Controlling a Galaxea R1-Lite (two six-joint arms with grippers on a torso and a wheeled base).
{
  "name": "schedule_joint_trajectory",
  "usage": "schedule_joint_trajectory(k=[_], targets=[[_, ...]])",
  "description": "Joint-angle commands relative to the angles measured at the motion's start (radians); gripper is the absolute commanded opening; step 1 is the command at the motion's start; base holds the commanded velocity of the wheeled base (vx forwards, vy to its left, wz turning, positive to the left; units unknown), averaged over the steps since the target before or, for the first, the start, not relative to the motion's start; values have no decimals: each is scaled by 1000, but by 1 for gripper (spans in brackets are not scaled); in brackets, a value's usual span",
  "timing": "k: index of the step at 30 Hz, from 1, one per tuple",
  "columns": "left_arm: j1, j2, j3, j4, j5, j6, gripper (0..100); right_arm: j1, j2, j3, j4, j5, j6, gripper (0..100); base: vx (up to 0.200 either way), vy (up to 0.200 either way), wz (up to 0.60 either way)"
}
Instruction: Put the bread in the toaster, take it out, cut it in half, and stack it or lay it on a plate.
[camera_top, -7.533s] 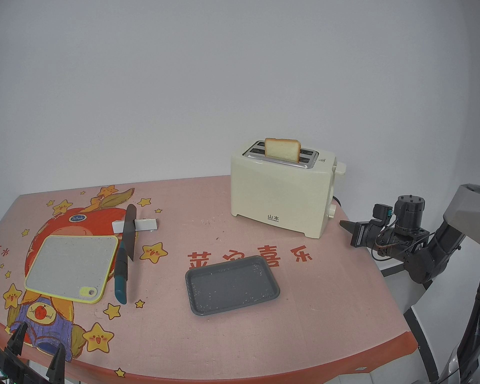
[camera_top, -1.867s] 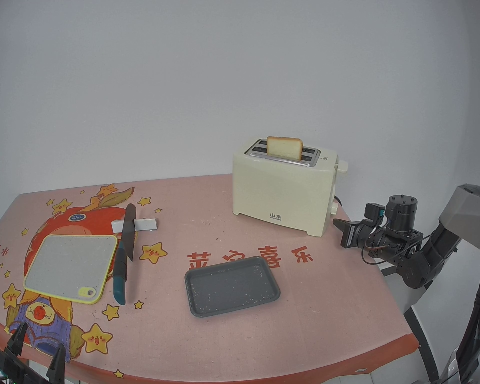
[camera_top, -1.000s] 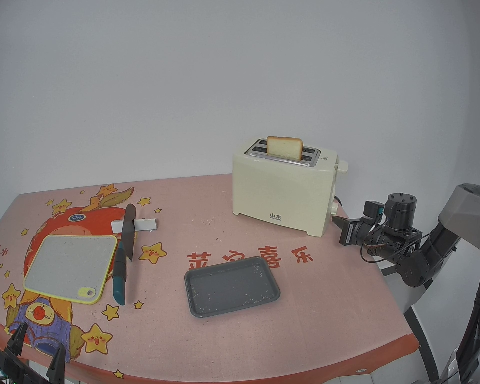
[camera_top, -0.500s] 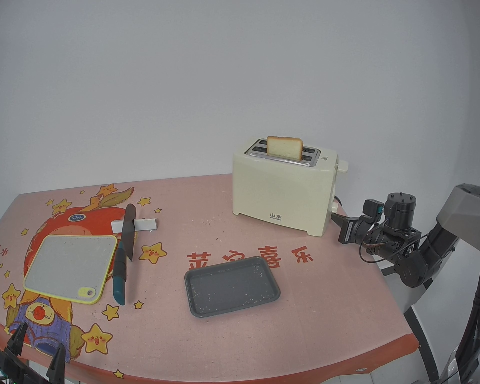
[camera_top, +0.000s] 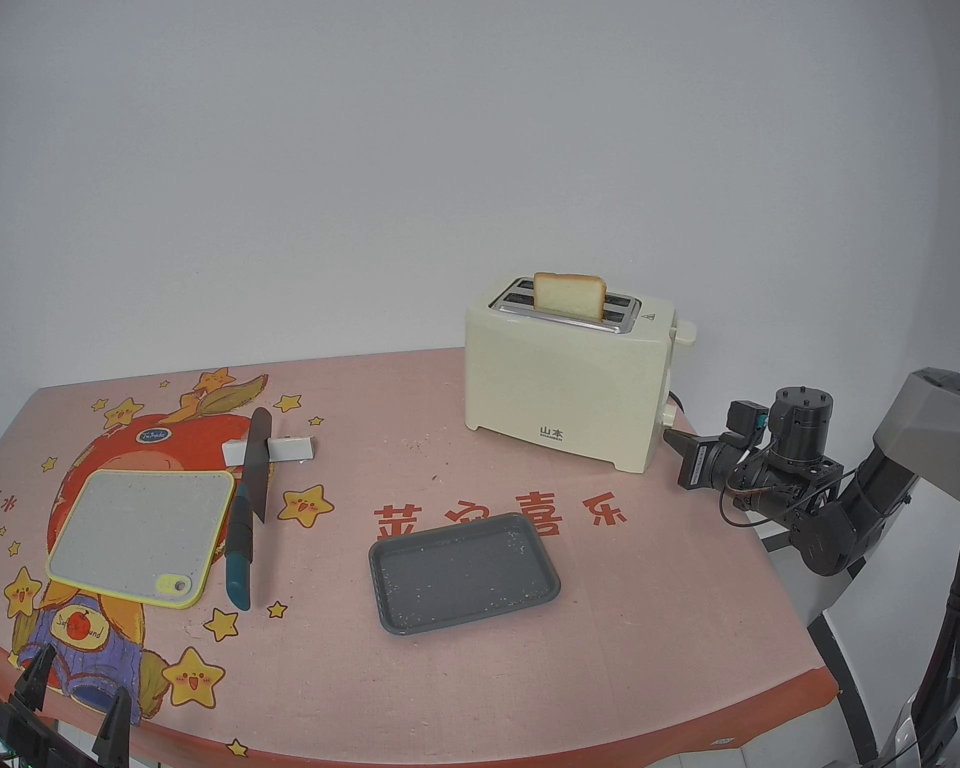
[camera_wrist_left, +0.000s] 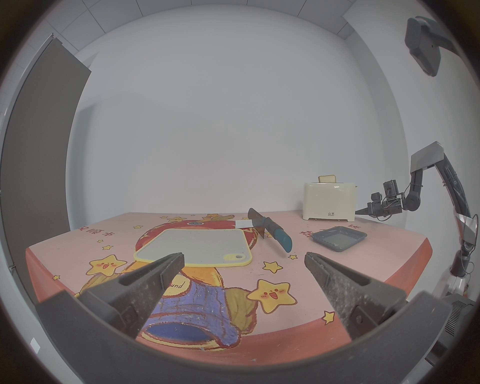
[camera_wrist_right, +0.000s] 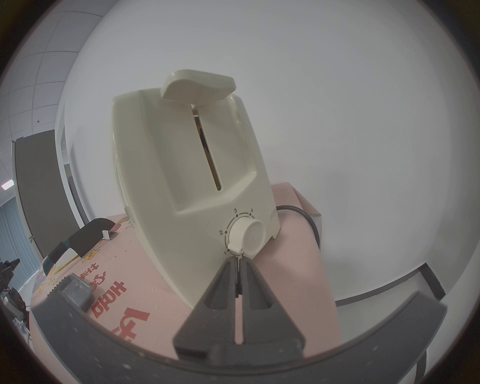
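A slice of bread (camera_top: 569, 296) stands upright, half out of a slot of the cream toaster (camera_top: 565, 385) at the back of the table. My right gripper (camera_top: 672, 438) is shut, level with the toaster's right end. In the right wrist view its tips (camera_wrist_right: 238, 262) sit just below the round dial (camera_wrist_right: 246, 236), and the lever (camera_wrist_right: 198, 86) is up at the top of its slot. My left gripper (camera_wrist_left: 243, 257) hangs open and holds nothing off the table's near left corner (camera_top: 78, 690). A grey plate (camera_top: 463, 570) lies mid-table.
A pale cutting board (camera_top: 143, 535) lies at the left with a dark knife (camera_top: 247, 510) along its right edge, blade resting on a small white block (camera_top: 290, 449). The toaster's cord (camera_wrist_right: 300, 215) runs behind it. Table edge is close to the right gripper.
The right gripper has moved left toward the toaster's end over the earlier frames and has barely shifted in the last half second. Bread, plate, knife and left arm are unchanged.
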Motion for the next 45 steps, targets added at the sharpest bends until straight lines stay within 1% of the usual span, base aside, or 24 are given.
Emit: schedule_joint_trajectory(k=[1,5,10,12,13,18,23,25,31,34,35,38,45], targets=[[0,0,16,0,0,0,100,0,-9,3,0,1,0,0,0,0,0],[-2,0,16,0,0,0,100,2,-22,16,-2,1,-2,0,0,0,0],[-2,0,16,0,0,0,100,7,-161,46,12,1,-2,0,0,0,0],[0,0,16,0,0,0,100,7,-183,46,12,1,-2,0,0,0,0],[-2,0,16,-1,0,0,100,7,-233,44,9,3,-2,0,0,0,0],[0,0,16,0,0,0,100,2,-335,33,-2,10,0,0,0,0,0],[0,0,16,-1,0,0,100,5,-391,15,-2,10,4,0,0,0,0],[0,0,16,0,0,0,100,4,-387,-25,-5,7,9,0,0,0,0],[-2,0,16,-1,0,0,100,4,-339,-37,-6,7,10,0,0,0,0],[0,0,16,0,0,0,100,-3,-281,-60,-54,6,13,0,0,0,0],[0,0,16,0,0,0,100,-6,-238,-76,-103,3,13,0,0,0,0],[0,0,16,0,0,0,100,-7,-184,-82,-155,-2,13,0,0,0,0],[0,0,16,0,0,0,100,-6,-123,-89,-158,-10,13,0,0,0,0]])
